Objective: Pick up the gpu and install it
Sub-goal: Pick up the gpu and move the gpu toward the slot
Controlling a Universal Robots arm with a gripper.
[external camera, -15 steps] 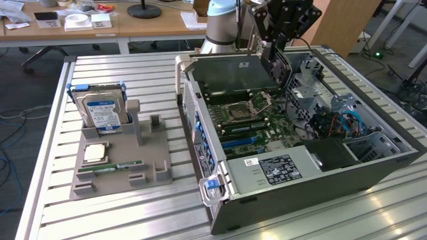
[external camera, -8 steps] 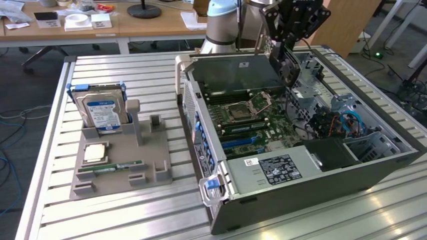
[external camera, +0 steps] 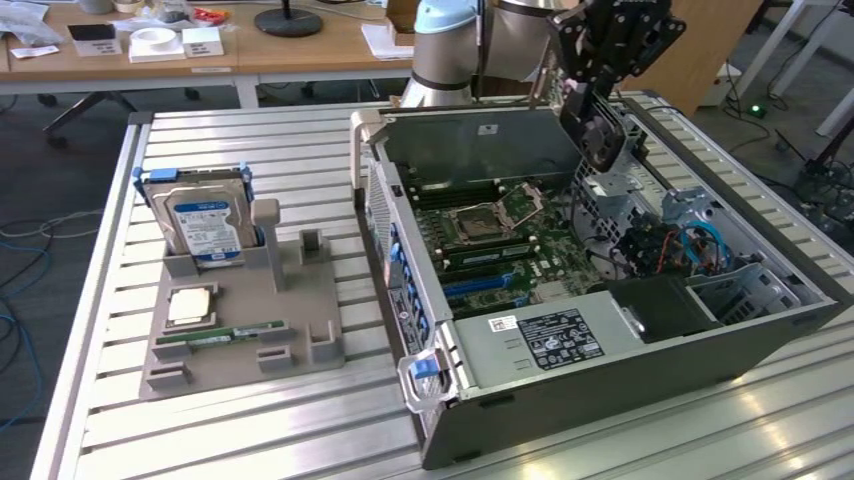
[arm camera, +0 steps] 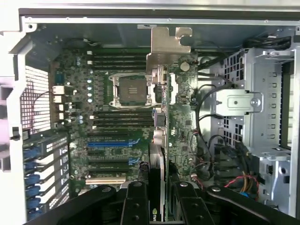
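The graphics card (external camera: 597, 135) hangs in the air above the open computer case (external camera: 747, 345), over the case's far end. It is clamped on its broad faces by the gripper (external camera: 590, 95), whose two fingers (arm camera: 136, 201) are closed on the card's near end, and its metal bracket (arm camera: 166, 47) points away from the wrist.

The pick-up looks done. The step in hand seems to be carrying the card over the main board (arm camera: 183, 126) towards a slot. In my judgement, seating it calls for the card's edge to line up along one of the blue slots (arm camera: 110, 143), with the bracket against the case's wall. In the wrist view the card lies crosswise to those slots, so it probably needs turning.

Close to the path are the processor socket (arm camera: 131, 89), the loose black cables (arm camera: 204, 110) and the metal drive cage (arm camera: 253, 101).

Beside the case on the slatted table (external camera: 267, 440), a grey holder (external camera: 314, 300) carries a hard drive (external camera: 200, 220), a processor chip (external camera: 191, 305) and a green memory stick (external camera: 220, 335), well away from the work.
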